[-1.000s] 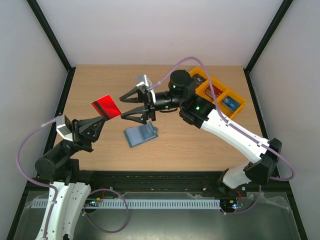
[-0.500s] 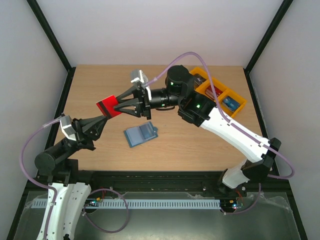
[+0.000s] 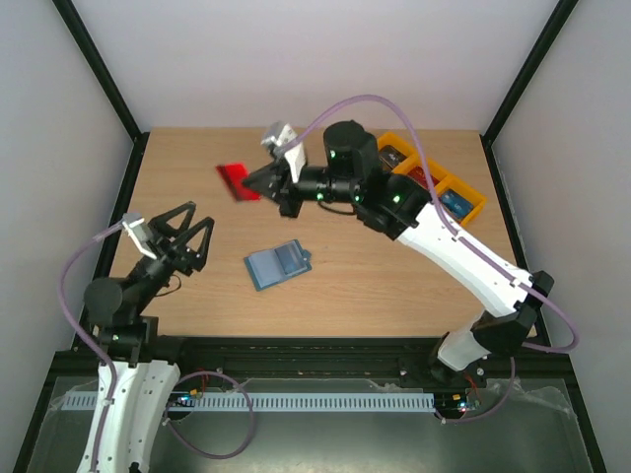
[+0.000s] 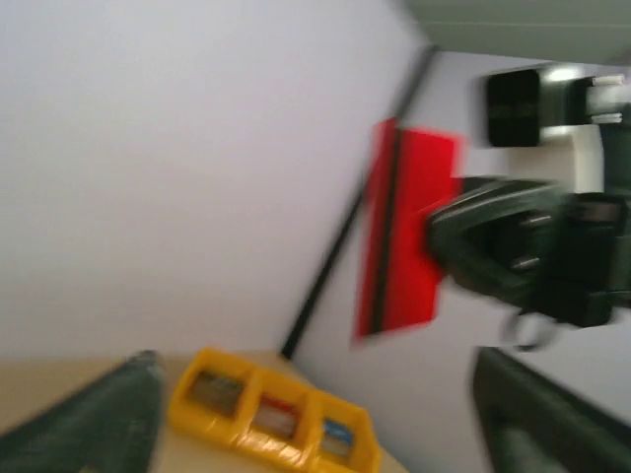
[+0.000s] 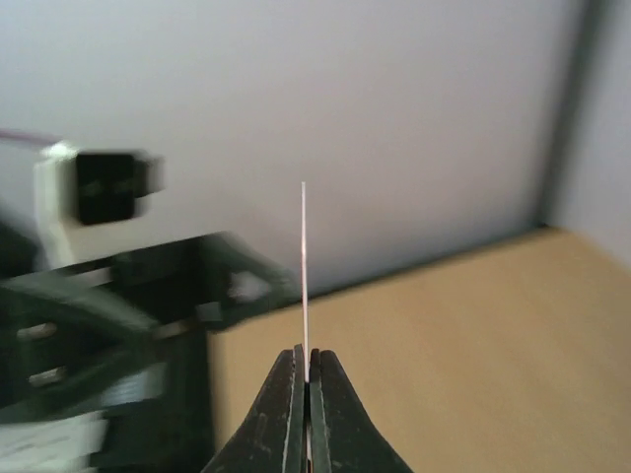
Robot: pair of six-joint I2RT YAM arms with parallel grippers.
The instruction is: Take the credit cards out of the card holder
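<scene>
Red card (image 3: 235, 180): passed across since a second ago, off the left gripper; now held in the air over the table's far-left quarter.
Right gripper (image 3: 256, 183): clamped tight on one edge of the card; in the wrist view, seen edge-on between the fingertips.
Left gripper (image 3: 197, 218): spread wide, holding nothing, by the middle of the table's left edge.
Card holder (image 3: 278, 265): lying open and flat, between table centre and near edge, apart from both grippers.
Orange tray (image 3: 474, 209): at the far-right corner.
Handling: probably light, stiff, slick plastic; liable to swivel in a shallow pinch; best gripped deep across an edge, flat faces against the pads.
</scene>
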